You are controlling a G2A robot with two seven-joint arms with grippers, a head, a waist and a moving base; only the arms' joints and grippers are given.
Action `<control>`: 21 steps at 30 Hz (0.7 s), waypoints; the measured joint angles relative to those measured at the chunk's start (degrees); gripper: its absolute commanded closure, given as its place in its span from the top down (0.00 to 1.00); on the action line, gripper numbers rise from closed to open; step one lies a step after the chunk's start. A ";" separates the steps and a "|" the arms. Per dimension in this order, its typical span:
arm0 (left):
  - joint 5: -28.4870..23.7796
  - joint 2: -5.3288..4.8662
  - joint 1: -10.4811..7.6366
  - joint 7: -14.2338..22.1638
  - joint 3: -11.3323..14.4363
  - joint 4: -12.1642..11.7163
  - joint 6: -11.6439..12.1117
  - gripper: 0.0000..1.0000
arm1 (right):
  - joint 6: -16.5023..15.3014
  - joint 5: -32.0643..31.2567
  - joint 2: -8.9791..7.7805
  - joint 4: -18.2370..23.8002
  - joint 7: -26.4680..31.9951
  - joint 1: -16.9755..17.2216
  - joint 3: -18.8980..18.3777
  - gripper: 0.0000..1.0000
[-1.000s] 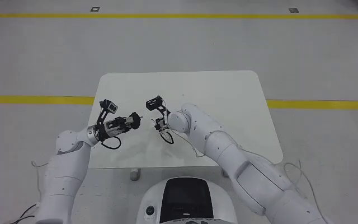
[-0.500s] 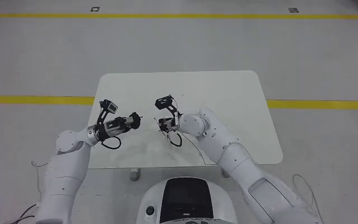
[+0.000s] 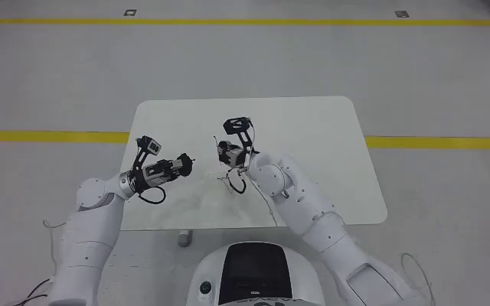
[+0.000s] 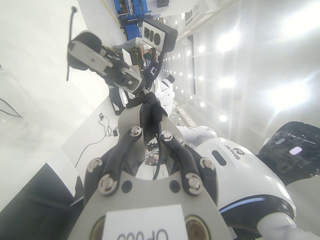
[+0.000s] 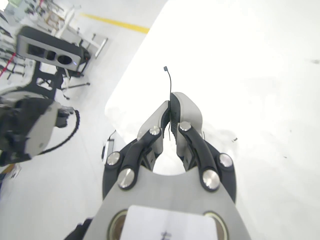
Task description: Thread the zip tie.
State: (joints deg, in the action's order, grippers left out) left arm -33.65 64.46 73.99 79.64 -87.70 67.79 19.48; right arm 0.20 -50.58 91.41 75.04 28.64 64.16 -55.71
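Note:
A thin black zip tie (image 5: 169, 81) stands straight out of my right gripper (image 5: 171, 98), which is shut on its strap; the small square head is on the free end beyond the fingertips. In the top view the right gripper (image 3: 221, 150) hangs over the middle of the white table (image 3: 306, 122), with the zip tie (image 3: 215, 142) pointing away from the robot. My left gripper (image 3: 189, 161) is a short way to its left, pointing at it, fingers together with nothing seen between them. The left wrist view shows the zip tie (image 4: 71, 28) with both ends free, clamped in the right gripper (image 4: 75, 49) beyond the left gripper (image 4: 150, 101).
The table's left edge (image 5: 120, 88) lies to the left of the two grippers, with grey floor beyond it. A few small dark specks (image 5: 234, 139) lie on the tabletop near the right gripper. A yellow floor line (image 3: 429, 142) runs behind the table.
The right arm has swung its gripper to the right and farther from the robot, turning its wrist, with the zip tie still in it. The left arm has not moved.

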 measured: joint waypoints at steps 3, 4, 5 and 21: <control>0.00 0.00 0.00 0.00 0.00 0.00 0.00 0.00 | 2.41 -2.89 -0.31 5.65 -5.89 4.46 0.42 0.00; 0.00 0.00 0.00 0.00 0.00 0.00 0.00 0.00 | 3.01 -3.69 -0.35 6.98 -7.64 5.53 0.63 0.00; 0.00 0.00 0.00 0.00 0.00 0.00 0.00 0.00 | 3.40 -4.24 -0.36 8.11 -9.41 6.50 0.89 0.00; 0.00 0.00 0.00 0.00 0.00 0.00 0.00 0.00 | 3.01 -9.87 -0.30 8.68 -17.20 8.49 3.91 0.00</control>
State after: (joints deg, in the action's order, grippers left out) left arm -33.65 64.46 73.99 79.64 -87.70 67.79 19.48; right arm 3.21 -60.45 91.12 83.72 11.44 72.65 -51.80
